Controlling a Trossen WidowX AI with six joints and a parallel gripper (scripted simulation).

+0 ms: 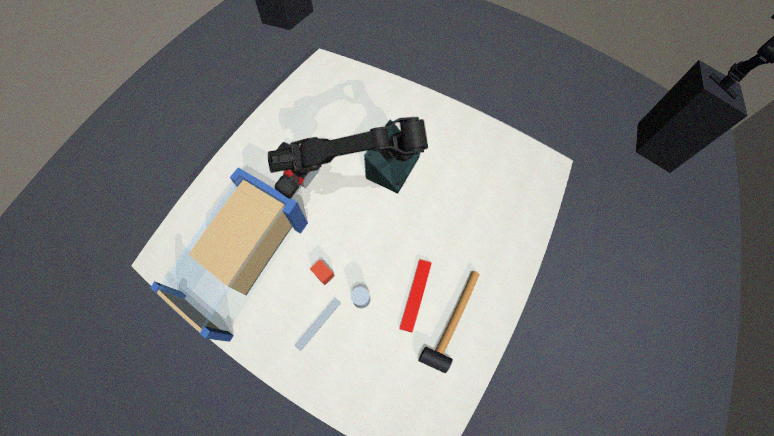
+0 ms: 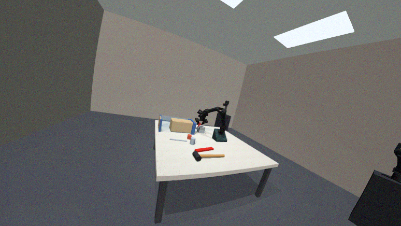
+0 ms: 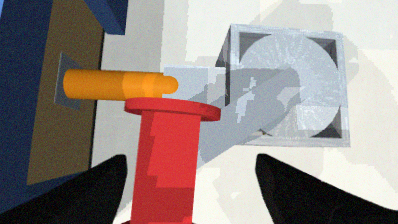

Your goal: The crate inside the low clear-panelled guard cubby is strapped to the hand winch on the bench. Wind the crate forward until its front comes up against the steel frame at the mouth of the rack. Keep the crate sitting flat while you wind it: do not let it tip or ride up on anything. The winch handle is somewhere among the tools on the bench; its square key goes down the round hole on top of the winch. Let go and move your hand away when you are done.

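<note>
You have the end effector (image 1: 295, 179) (image 2: 200, 122) (image 3: 192, 162) open, its two fingers well apart. The red flanged grip (image 1: 291, 173) (image 2: 199, 124) (image 3: 167, 160) stands between them, nearer to the finger at left of the wrist view, and is not gripped. Beside it you see the square winch housing (image 2: 201, 129) (image 3: 290, 85) with its round top; you cannot tell from here how the handle key is seated.

Your crate (image 1: 238, 232) (image 2: 181, 125) (image 3: 60, 140) is inside the guard cubby, at the blue front frame (image 1: 262, 185) (image 2: 195, 127) (image 3: 20, 100), and it looks flat. Whether its front touches this frame, you cannot tell. An orange cylinder (image 3: 110, 84) sticks out from its front.

On the counter (image 1: 487, 216) (image 2: 179, 163), the mallet (image 1: 457, 314) (image 2: 211, 155) lies beside the red bar (image 1: 415, 295) (image 2: 204, 149). The orange-red block (image 1: 322, 271) (image 2: 189, 136) is near the pale cylinder (image 1: 360, 296) (image 2: 192, 140).
</note>
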